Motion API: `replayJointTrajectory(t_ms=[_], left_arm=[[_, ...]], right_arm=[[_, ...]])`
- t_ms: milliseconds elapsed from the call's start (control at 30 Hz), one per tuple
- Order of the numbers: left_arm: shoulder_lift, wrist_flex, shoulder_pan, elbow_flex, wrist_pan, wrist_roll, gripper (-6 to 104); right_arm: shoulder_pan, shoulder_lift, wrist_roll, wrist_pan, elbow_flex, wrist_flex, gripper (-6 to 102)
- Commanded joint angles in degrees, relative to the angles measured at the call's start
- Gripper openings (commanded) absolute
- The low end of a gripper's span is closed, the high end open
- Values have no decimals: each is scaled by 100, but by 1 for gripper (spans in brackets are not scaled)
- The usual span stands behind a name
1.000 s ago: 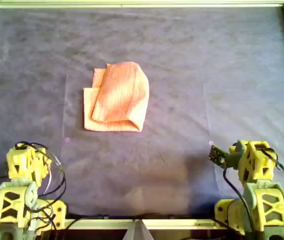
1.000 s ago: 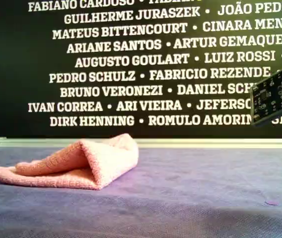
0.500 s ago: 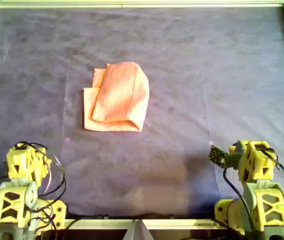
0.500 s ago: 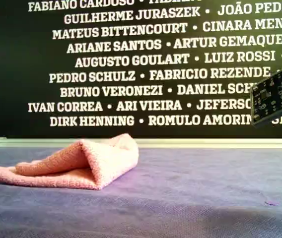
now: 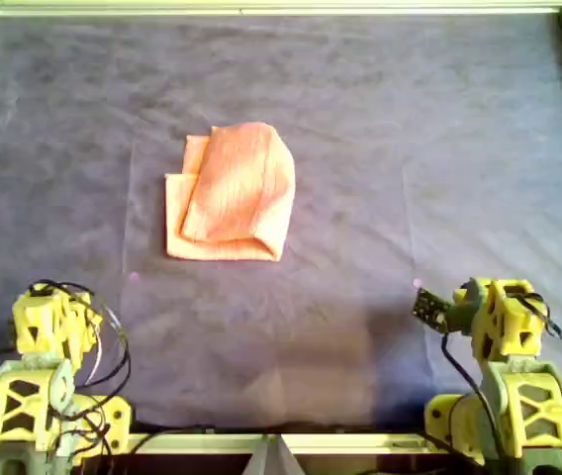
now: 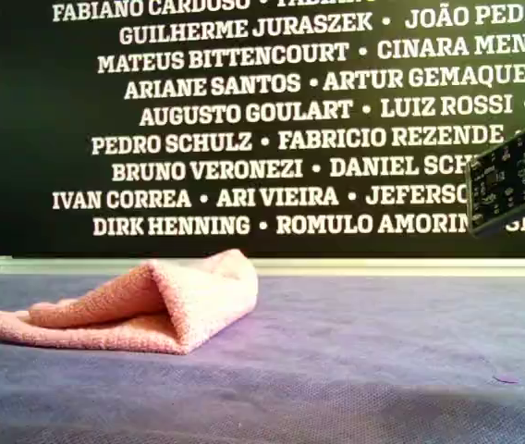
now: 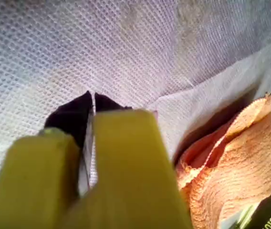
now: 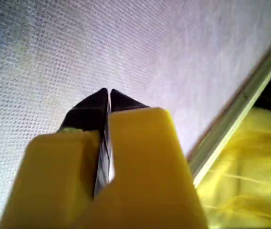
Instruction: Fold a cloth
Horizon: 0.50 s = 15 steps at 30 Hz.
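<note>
the left gripper [image 7: 93,102], its yellow plastic jaws tipped in black, is sitting pressed together on nothing, hovering over bare purple sheet with the cloth off to one side. the right gripper [image 8: 109,98] is likewise closed on nothing, and it is looking along plain sheet toward a pale metal rail [image 8: 231,124]. which of the two yellow arms at the near edge of the overhead view belongs to which gripper is not showing clearly.

further out, the thin salmon-pink square cloth [image 5: 230,193] is lying on the large dark purple-blue sheet [image 5: 439,148] covering the counter, left of centre in the overhead view and well apart from both arms. one flap is lying doubled over the rest at a slant, with a strip of the lower layer showing beside it. in the exterior view the cloth [image 6: 142,305] is humping up in a soft roll.

nothing is changing over the last second: arms parked, cloth unmoved. the fold is likely finished or pausing, though rather untidy.
</note>
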Motion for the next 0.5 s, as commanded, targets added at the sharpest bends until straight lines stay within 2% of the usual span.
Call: replayJointTrajectory(t_ms=[0, 467], left_arm=[[70, 18, 70, -105, 9, -35, -2], [70, 18, 53, -105, 9, -35, -2]], right_arm=[[88, 272, 44, -9, 88, 79, 0], [114, 185, 70, -9, 88, 79, 0]])
